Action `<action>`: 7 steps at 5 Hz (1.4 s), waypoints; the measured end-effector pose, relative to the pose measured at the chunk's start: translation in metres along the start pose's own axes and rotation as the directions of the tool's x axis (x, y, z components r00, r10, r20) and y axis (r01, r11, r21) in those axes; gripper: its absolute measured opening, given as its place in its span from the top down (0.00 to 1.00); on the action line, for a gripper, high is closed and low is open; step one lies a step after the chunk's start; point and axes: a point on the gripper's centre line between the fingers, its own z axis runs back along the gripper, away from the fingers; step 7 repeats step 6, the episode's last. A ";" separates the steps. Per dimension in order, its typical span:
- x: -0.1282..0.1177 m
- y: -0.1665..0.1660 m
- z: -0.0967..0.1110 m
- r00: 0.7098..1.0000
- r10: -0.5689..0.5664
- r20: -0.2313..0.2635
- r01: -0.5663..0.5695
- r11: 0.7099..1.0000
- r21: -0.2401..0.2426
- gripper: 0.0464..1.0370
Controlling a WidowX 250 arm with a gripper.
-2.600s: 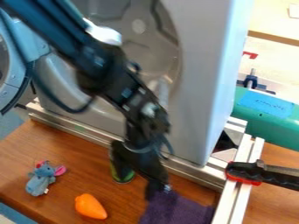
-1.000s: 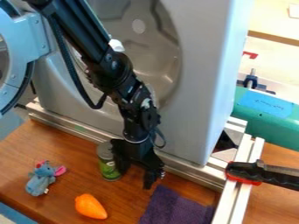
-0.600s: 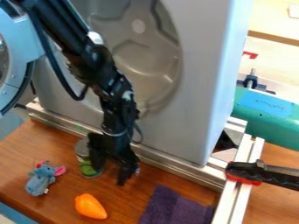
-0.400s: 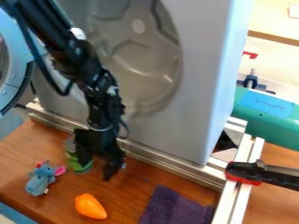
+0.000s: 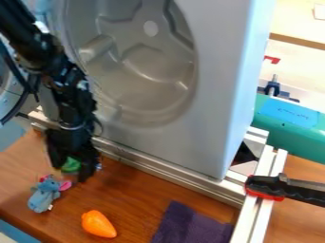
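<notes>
1. One purple cloth (image 5: pixel 194 227), on the near edge of the wood worktop (image 5: pixel 136 201); well apart from the work and best left alone.
2. One orange toy (image 5: pixel 98 224), tapered, lying on its side; it called for no handling.
3. One blue-grey plush mouse (image 5: pixel 43 195), pink-eared, just in front of the gripper; the nearest obstacle (soft, but easily dragged). A low sweep toward it was to be avoided.
4. One black gripper (image 5: pixel 70 172), pointing down near the worktop, its two fingers apart. Slow, level travel seemed the sound choice, without pressing the tips into the wood.
5. One green object (image 5: pixel 71 165), seen between the fingers and partly hidden by them; contact could not be told. The step looked like shifting or gathering it. Good practice: work low on its side, lest it tip, and square the fingers about it before any closing.
6. One metal rail (image 5: pixel 158 167), beyond the worktop's open part; clearance wanted for the far finger.
7. One grey appliance shell (image 5: pixel 215 95), behind the rail; no knocks advised.
</notes>
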 end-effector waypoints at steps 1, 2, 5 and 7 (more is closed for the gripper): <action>-0.004 0.023 -0.004 0.998 0.056 0.021 -0.056 0.998 0.011 0.03; -0.011 0.025 -0.007 0.997 0.072 0.016 -0.072 0.997 -0.005 0.03; -0.059 -0.019 0.050 1.000 -0.009 0.000 0.009 0.998 -0.068 0.03; -0.081 -0.025 0.054 0.993 -0.026 -0.118 0.014 0.994 -0.106 0.03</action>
